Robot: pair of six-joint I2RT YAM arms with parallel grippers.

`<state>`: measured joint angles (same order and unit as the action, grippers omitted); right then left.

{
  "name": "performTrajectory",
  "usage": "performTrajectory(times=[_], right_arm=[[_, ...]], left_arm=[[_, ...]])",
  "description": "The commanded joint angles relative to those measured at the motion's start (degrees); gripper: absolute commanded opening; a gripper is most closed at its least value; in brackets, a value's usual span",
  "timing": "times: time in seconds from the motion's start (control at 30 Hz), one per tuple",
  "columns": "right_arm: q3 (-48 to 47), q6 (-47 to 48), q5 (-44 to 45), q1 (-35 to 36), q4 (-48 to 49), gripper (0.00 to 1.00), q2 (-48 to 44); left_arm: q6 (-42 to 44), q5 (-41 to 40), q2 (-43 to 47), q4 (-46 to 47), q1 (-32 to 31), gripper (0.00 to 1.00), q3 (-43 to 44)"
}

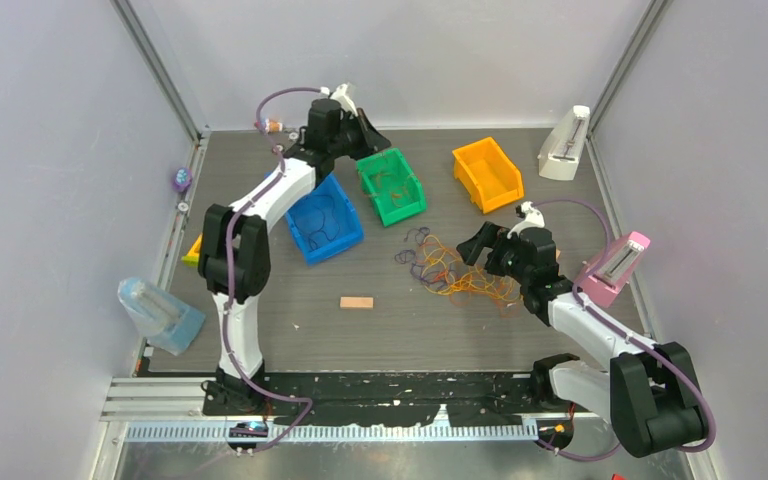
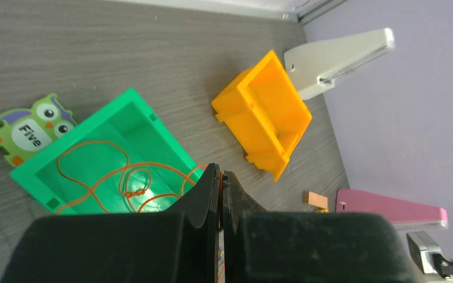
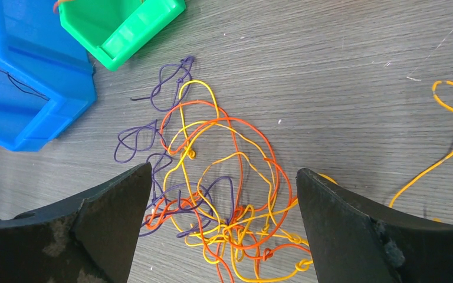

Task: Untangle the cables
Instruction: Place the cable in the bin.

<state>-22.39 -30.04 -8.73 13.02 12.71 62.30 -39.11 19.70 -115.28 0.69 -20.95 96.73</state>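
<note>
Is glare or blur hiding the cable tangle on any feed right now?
Right wrist: cables sharp, evenly lit, faint shadows. Top external: clear, but strands tiny. Left wrist: left gripper fills the bottom, dark and soft; green bin floor glows bright.

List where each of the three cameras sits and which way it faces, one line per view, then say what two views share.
Top external: above and behind the arms, looking down on the table; both arms show, bases at the bottom.
Left wrist: on the left arm, looking past the shut left gripper into the green bin.
Right wrist: on the right arm, looking down through the open right gripper at the cables.
Shared: both wrist views show the green bin.
</note>
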Motion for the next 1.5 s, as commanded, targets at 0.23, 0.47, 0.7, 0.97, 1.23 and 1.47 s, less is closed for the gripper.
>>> performTrajectory(times=[0.23, 0.47, 0.7, 0.97, 1.23, 1.47], right_arm=[[-2.15, 0.57, -0.71, -0.01, 2.23, 0.98, -0.82], [-2.06, 0.63, -0.72, -0.01, 2.12, 0.98, -0.86], [-1.64, 0.19, -1.01, -0.01, 2.39, 0.98, -0.88], [-1.17, 0.68, -0.71, -0.01, 1.74, 0.98, -2.05], [-1.38, 0.85, -0.34, -0.01, 1.41, 0.98, -2.05], [-1.68, 0.78, -0.58, -0.01, 1.81, 0.98, -1.22]], left_arm=[[9.31, -4.7, -0.38, -9.29, -6.27, 0.0, 7.03], [14.92, -8.94, 0.92, -15.42, -6.3, 0.0, 14.27], [11.99, -5.88, -1.31, -13.73, -6.08, 0.0, 13.85], [7.83, -3.66, -5.6, -7.4, -5.24, 0.0, 9.27], [11.43, -4.97, -7.76, -13.23, -5.96, 0.0, 15.36], [17.21, -7.26, -6.64, -17.9, -6.27, 0.0, 21.9]])
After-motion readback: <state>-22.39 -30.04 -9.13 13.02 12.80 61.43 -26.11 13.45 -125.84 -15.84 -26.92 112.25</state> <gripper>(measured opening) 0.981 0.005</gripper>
